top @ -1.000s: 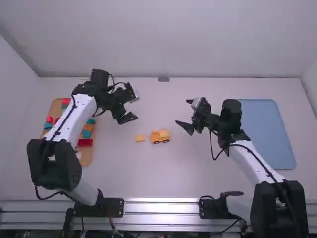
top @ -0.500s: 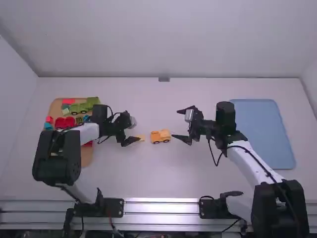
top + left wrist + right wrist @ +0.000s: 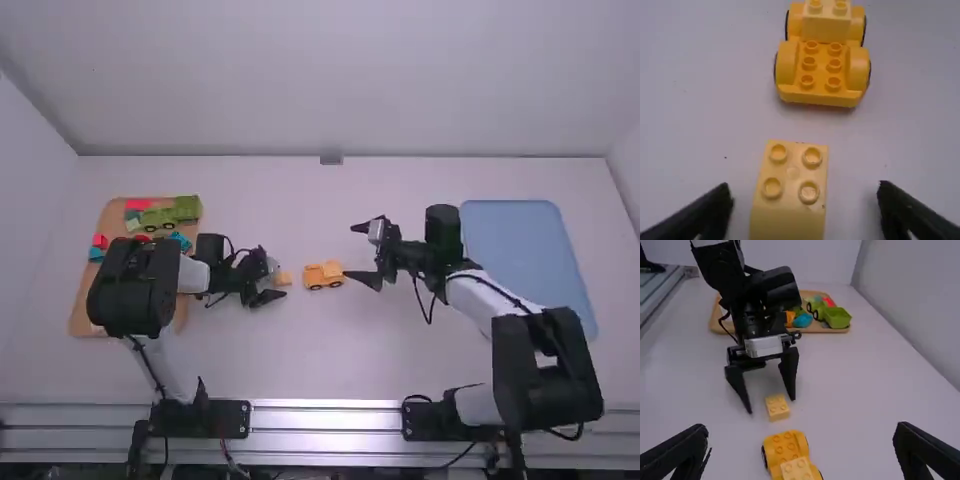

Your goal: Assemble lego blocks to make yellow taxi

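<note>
My left gripper (image 3: 273, 283) is low over the table, open around a loose yellow 2x2-stud block (image 3: 284, 279). In the left wrist view that block (image 3: 792, 195) stands studs-up between the spread fingers of the left gripper (image 3: 804, 207). Just beyond is a yellow wheeled car base (image 3: 323, 275); its body (image 3: 821, 67) carries a paler yellow brick (image 3: 827, 24) on one end. My right gripper (image 3: 351, 251) stands open beside the car base, on its right. In the right wrist view, the car base (image 3: 784, 446) lies between the right gripper's (image 3: 801, 437) wide-apart fingers.
A wooden tray (image 3: 88, 318) at the left holds green, red, blue and orange pieces, partly covered by the left arm. A flat blue tray (image 3: 520, 240) lies at the right, behind the right arm.
The left gripper has come down and toward the camera, to the loose block. The right gripper has shifted left, nearer the car base. Block and car base have not visibly moved.
</note>
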